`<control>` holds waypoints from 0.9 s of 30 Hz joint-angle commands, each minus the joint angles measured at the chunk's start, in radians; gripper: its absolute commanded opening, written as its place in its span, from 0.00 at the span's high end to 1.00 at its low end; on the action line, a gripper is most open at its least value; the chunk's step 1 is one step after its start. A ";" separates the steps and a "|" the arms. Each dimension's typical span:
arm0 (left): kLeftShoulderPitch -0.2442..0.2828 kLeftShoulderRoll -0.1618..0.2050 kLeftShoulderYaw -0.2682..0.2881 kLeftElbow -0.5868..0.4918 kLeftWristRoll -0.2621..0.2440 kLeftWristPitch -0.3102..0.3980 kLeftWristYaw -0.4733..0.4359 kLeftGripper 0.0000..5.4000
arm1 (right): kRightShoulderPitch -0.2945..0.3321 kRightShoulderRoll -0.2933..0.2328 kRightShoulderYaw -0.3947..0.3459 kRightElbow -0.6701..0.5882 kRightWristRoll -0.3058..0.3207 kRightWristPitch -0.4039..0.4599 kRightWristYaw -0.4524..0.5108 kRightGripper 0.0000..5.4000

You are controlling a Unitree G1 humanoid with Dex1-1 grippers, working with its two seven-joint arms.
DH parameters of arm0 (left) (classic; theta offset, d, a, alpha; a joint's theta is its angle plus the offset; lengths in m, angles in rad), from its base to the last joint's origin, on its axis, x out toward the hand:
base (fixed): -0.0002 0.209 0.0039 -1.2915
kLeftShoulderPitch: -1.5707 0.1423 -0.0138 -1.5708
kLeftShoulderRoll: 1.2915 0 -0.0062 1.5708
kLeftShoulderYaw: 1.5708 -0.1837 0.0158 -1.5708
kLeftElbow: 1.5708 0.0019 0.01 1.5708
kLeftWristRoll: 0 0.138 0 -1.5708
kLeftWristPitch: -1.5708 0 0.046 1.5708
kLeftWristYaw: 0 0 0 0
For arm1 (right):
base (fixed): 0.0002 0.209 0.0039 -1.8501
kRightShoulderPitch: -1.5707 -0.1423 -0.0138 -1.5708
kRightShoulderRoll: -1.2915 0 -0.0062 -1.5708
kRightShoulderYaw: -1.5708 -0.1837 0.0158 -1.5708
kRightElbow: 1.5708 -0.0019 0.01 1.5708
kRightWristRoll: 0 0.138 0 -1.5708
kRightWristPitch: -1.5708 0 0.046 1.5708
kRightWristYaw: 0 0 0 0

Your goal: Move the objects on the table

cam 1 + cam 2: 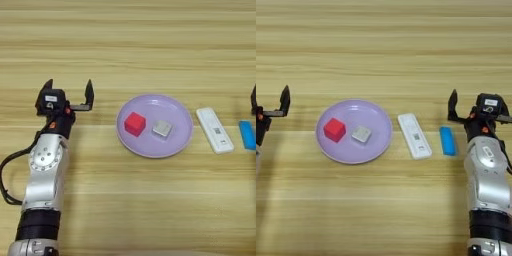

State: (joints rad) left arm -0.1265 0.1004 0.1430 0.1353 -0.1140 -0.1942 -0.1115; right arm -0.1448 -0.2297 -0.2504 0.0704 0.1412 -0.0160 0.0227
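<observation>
A round lilac plate (172, 145) sat on the broad light-brown wooden table (130, 45) and held two things side by side: a small red cube (135, 123) on its left half and a small silver-grey square block (162, 128) just right of it, slightly apart. Right of the plate lay a flat white oblong device with a grey label (214, 130), and beyond that a small blue oblong piece (446, 140). The left gripper (68, 90) stood well left of the plate, fingers spread wide and empty. The right gripper (476, 102) hovered near the blue piece, fingers also wide, holding nothing.
</observation>
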 commanded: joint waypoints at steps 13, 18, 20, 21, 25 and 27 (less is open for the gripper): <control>0.026 -0.005 -0.007 0.035 0.058 -0.033 0.051 0.00 | 0.196 0.068 0.078 -0.217 -0.042 -0.090 0.027 0.00; 0.013 0.006 0.011 0.062 0.057 -0.047 0.067 0.00 | 0.201 0.090 0.104 -0.155 -0.072 -0.145 0.026 0.00; 0.021 0.004 0.012 0.033 0.049 -0.049 0.067 0.00 | 0.192 0.093 0.102 -0.124 -0.077 -0.175 0.025 0.00; 0.029 0.002 0.010 0.016 0.048 -0.050 0.066 0.00 | 0.186 0.093 0.095 -0.108 -0.076 -0.194 0.022 0.00; 0.023 0.000 0.004 0.026 0.063 -0.041 0.076 0.00 | 0.169 0.097 0.089 -0.058 -0.072 -0.267 0.027 0.00; 0.006 0.000 0.003 0.056 0.070 -0.045 0.084 0.00 | 0.159 0.099 0.092 -0.033 -0.080 -0.293 0.023 0.00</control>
State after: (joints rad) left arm -0.1003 0.0981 0.1516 0.1622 -0.0627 -0.2428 -0.0400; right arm 0.0383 -0.1390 -0.1588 0.0113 0.0654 -0.2842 0.0499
